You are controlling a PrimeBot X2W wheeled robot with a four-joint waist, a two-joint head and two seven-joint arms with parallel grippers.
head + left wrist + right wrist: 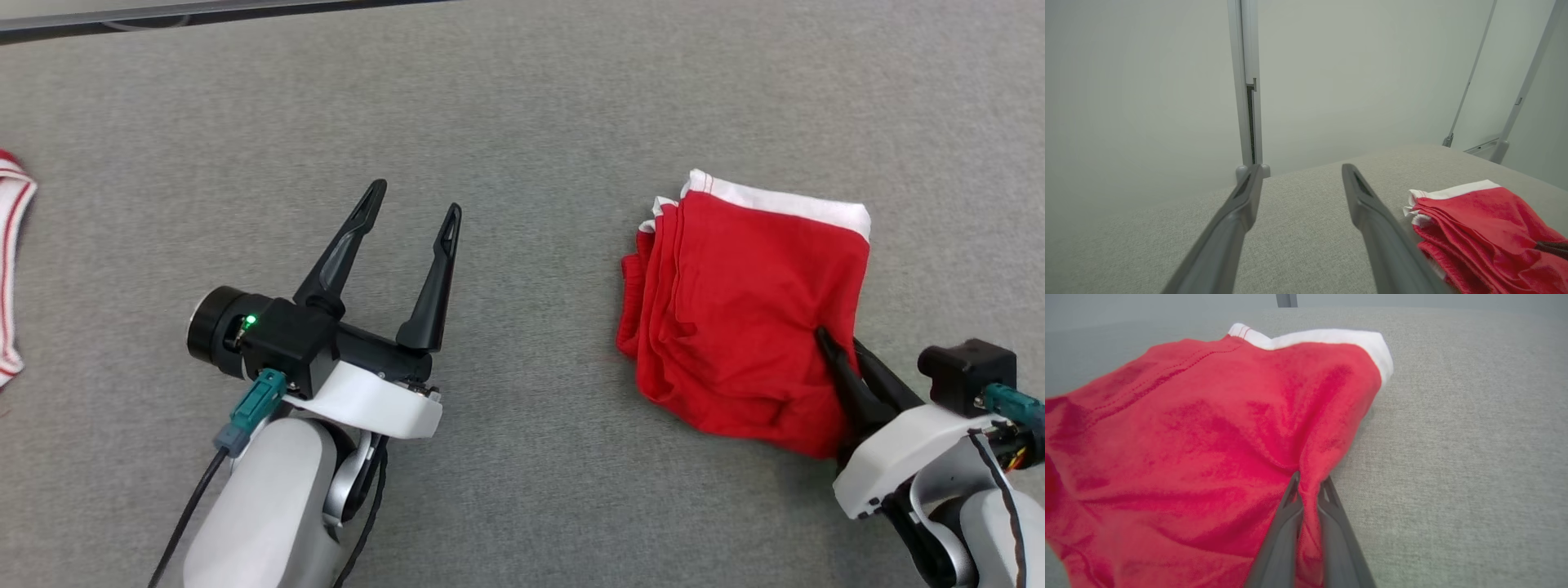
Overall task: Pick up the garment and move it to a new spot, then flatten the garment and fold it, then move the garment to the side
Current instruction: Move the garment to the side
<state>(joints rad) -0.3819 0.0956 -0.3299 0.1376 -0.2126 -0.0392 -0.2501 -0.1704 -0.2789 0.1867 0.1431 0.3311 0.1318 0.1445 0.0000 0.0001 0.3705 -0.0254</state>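
The garment is red with a white band along its far edge, folded into a thick stack on the grey table at the right. My right gripper is shut on the garment's right edge. In the right wrist view the red cloth bunches into a ridge pinched between the two fingertips of that gripper. My left gripper is open over bare table at the centre left, well apart from the garment. The left wrist view shows its spread gripper with the folded garment off to the right.
Another cloth, white with red stripes, lies at the table's left edge. The grey felt tabletop stretches between and beyond the arms. A pale wall and upright metal posts stand past the far edge.
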